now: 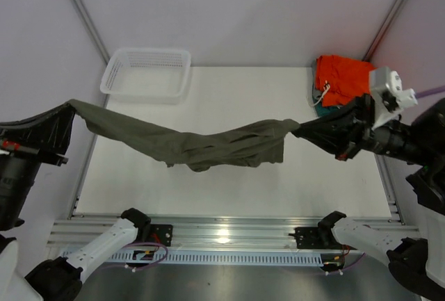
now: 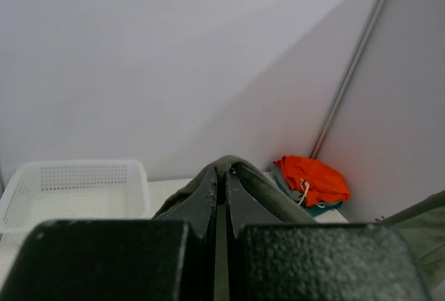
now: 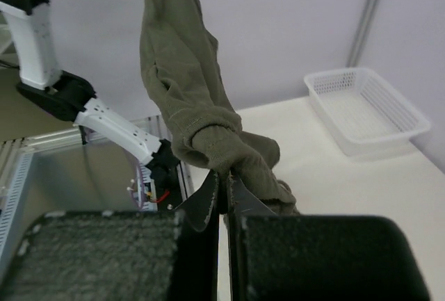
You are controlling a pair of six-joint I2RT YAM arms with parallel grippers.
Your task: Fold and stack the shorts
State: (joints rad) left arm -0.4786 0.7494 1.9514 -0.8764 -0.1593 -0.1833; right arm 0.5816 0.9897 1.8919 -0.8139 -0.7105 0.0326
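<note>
The olive shorts (image 1: 208, 144), soft wrinkled cloth, hang as a sagging band across the middle of the frame, above the smooth pale desk (image 1: 334, 183). The left claw (image 1: 67, 111) and the right claw (image 1: 299, 129) are each pressed together, pinching one end of the cloth.

The shorts (image 1: 208, 144) were a dull olive green, plain and without any pattern. The laundry basket (image 1: 146, 71) was white, its walls and floor pierced with a fine grid of holes. The orange shorts (image 1: 342, 77) were bright orange with a white drawstring (image 1: 325, 93), and the teal garment (image 1: 318, 106) was dark teal. The tabletop (image 1: 229, 190) was cream. The left gripper (image 1: 69, 108) and right gripper (image 1: 300, 130) were matte black, the arm links (image 1: 104, 242) were white, and the walls (image 1: 243, 9) were pale lilac-grey.
</note>
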